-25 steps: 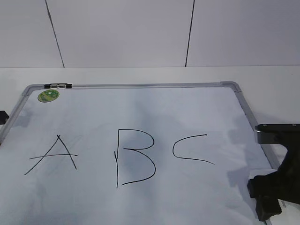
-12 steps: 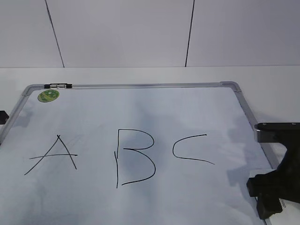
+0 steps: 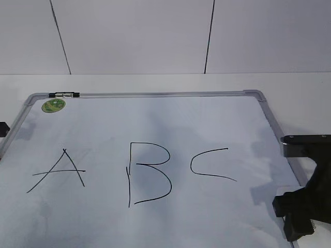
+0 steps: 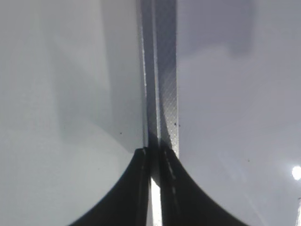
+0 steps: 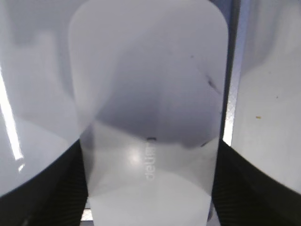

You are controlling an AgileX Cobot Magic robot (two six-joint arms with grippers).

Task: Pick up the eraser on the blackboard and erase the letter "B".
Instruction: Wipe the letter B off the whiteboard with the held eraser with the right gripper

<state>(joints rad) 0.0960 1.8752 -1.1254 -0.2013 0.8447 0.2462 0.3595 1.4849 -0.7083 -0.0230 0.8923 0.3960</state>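
The blackboard (image 3: 155, 94) lies flat with the black letter "B" (image 3: 149, 173) drawn at its middle. The white glossy eraser (image 5: 148, 117) rests on the board by its right frame rail, with faint grey lettering on top. My right gripper (image 5: 149, 155) straddles it, and its black fingers (image 5: 75, 174) lie against both long sides with no gap showing. In the exterior view that gripper (image 3: 297, 227) sits low at the board's right edge and hides part of the eraser. My left gripper (image 4: 155, 151) is shut on nothing, above the board's left frame rail (image 4: 167, 94).
An "A" (image 3: 59, 173) is drawn left of the B and a "C" (image 3: 209, 165) right of it. A round green sticker (image 3: 53, 105) and a small clip (image 3: 64, 94) sit at the board's far left corner. White table surrounds the board, and a wall stands behind.
The right gripper's fingers have drawn inward against the eraser, and less white shows under them in the exterior view. The left arm and the letters are unchanged.
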